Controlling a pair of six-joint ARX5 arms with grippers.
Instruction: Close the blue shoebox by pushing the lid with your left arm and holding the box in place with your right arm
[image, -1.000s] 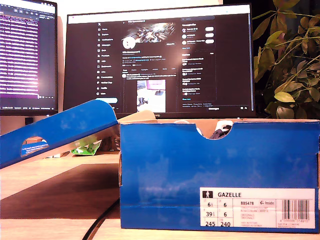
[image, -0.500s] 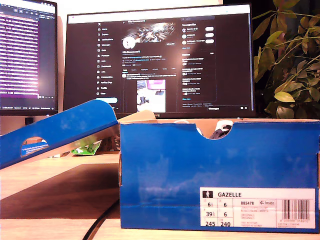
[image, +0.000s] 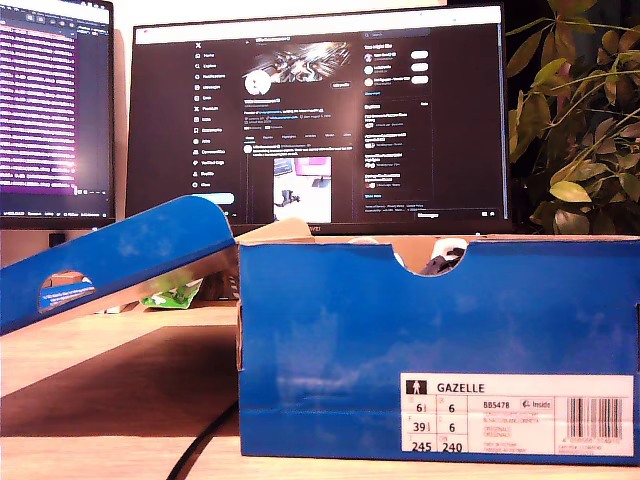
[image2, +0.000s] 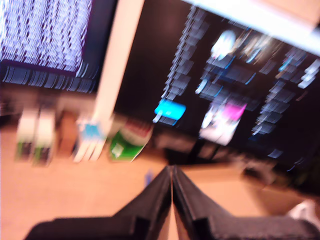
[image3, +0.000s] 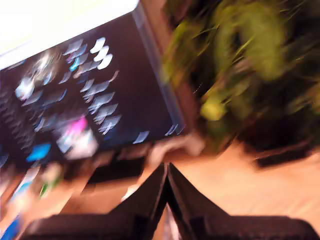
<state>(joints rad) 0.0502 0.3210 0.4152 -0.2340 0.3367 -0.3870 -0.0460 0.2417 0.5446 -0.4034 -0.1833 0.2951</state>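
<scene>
shoebox open on the desk, both my grippers pinched shut

wooden desk (image: 90, 360) runs across the exterior view, with two dark monitors behind it: a large monitor (image: 320, 120) in the middle and a second monitor (image: 55, 110) at the exterior view's left showing purple text. leafy plant (image: 575, 120) fills the exterior view's right.

the blue shoebox (image: 430, 340) stands close to the camera, taking up the middle and right of the exterior view, its long side facing out with a white size label (image: 515, 412) reading gazelle near its lower edge. the box top is uncovered; a notch in its upper rim shows something dark and white inside. the lid (image: 110, 262) is swung out toward the exterior view's left, tilted, its high end touching the box's upper corner and its low end running off the frame edge. a green packet (image: 175, 295) lies on the desk behind the lid, and a black cable (image: 195, 450) crosses the desk in front.

neither arm shows in the exterior view. my first gripper (image2: 171, 172) has its jaws pressed together with nothing between them; its view is blurred, aimed at the monitors and desk clutter. my second gripper (image3: 166, 170) is likewise closed on nothing, its blurred view facing the large monitor and the plant.
</scene>
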